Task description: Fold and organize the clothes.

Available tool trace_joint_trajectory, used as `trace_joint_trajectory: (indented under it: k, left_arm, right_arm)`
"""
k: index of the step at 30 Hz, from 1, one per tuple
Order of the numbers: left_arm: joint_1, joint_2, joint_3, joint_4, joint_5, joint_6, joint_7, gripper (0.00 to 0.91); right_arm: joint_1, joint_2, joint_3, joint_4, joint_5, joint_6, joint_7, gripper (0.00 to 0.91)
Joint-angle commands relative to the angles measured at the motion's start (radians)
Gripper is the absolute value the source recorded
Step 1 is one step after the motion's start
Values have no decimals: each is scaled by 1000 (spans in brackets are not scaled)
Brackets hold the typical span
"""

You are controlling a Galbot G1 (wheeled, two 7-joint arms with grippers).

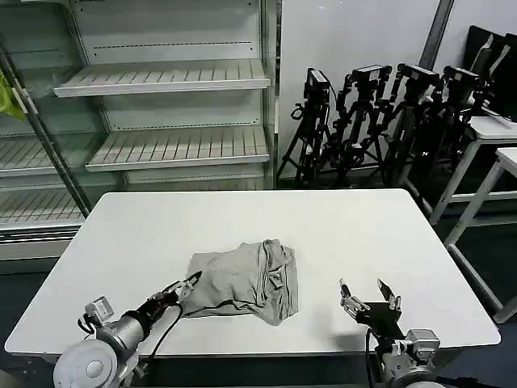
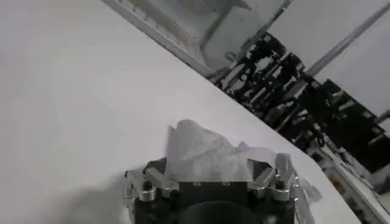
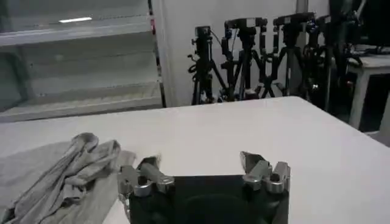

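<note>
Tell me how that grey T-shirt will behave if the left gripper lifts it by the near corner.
The grey T-shirt lies bunched in soft folds, so it will probably droop and unfold rather than hold shape. It looks thin and likely light. With the left gripper at its edge, the cloth may drag across the smooth white table.

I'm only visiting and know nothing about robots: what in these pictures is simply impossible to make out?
- Head view: the T-shirt lies crumpled, so its own folds hide any print, the sleeves and the collar.
- Left wrist view: the gripper body covers the shirt's near part.
- Right wrist view: the picture's edge cuts off the shirt; the right gripper is open, apart from it.
</note>
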Motion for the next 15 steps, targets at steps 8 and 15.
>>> trace_joint_trajectory:
  k: [8, 15]
  left_arm:
    - [-116, 19, 86, 170, -37, 0, 144, 907]
    - [-129, 9, 97, 178, -53, -1, 147, 836]
  right_arm:
    - [-30, -7, 35, 32, 22, -2, 2, 907]
    - [-42, -9, 48, 41, 30, -3, 2, 907]
